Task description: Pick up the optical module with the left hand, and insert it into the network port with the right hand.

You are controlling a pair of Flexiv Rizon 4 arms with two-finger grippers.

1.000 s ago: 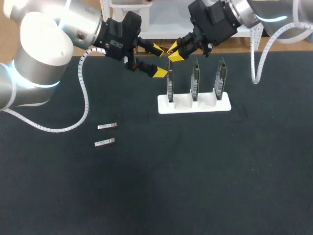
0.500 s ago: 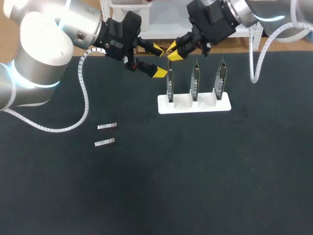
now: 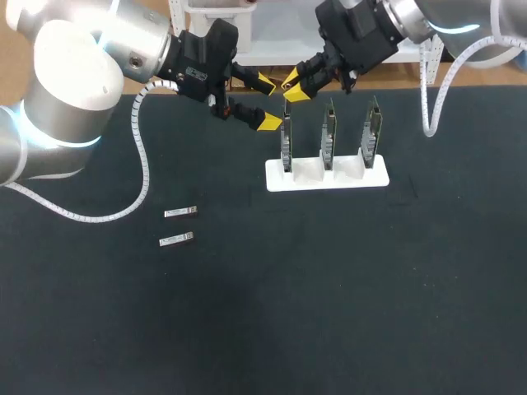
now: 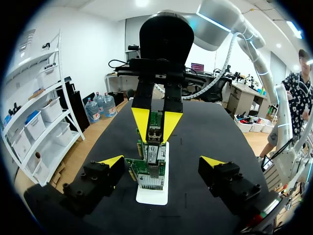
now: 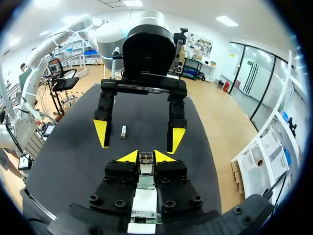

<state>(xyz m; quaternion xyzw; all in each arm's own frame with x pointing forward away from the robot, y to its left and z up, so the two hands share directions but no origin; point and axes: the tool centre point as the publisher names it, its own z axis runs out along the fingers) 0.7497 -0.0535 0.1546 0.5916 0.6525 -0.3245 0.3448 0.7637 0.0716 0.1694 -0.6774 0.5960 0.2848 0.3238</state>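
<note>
Upper middle of the head view: my right gripper [image 3: 293, 87] is closed tight on the module [image 5: 145, 159], which is pinched between both yellow tips. It sits at the top of the leftmost card [image 3: 286, 148] in the white stand [image 3: 327, 175]; I cannot tell if they touch. My left gripper [image 3: 267, 103] hangs just beside it, fingers spread wide and empty. Two spare modules [image 3: 179, 213] lie left of centre on the dark table [image 3: 329, 288].
</note>
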